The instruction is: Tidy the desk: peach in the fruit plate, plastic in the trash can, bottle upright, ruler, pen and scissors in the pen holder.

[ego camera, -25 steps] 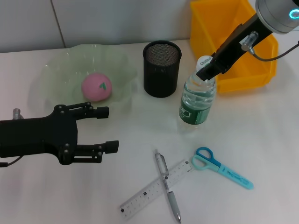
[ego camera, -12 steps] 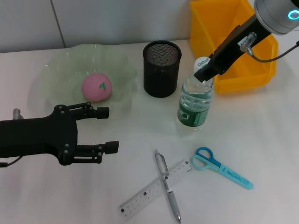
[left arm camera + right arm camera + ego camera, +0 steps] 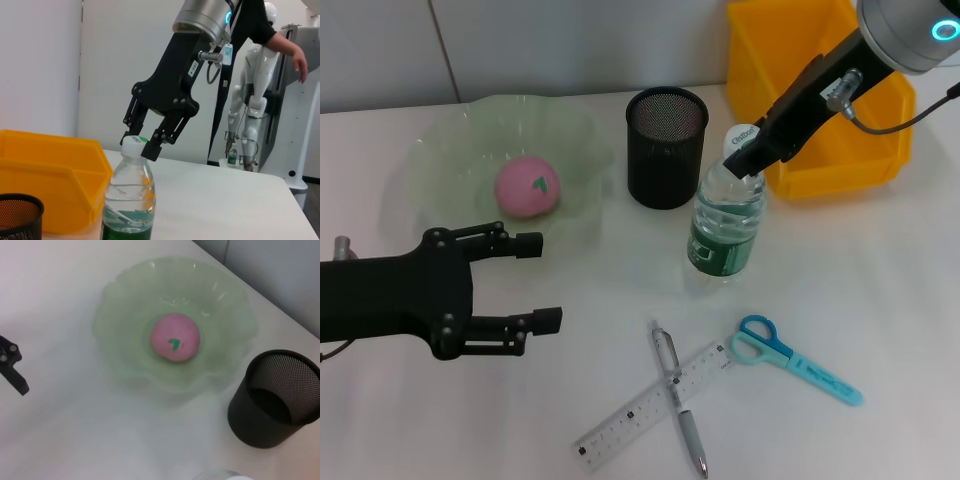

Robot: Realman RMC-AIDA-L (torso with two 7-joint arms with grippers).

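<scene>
My right gripper is matte black below a silver wrist with a glowing cyan ring and thin black cable; my left gripper is all black, screw-studded linkages.

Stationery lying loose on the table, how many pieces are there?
3. The pen lies near the front edge, crossed over the ruler; the scissors lie just to their right. None seems hidden.
</scene>
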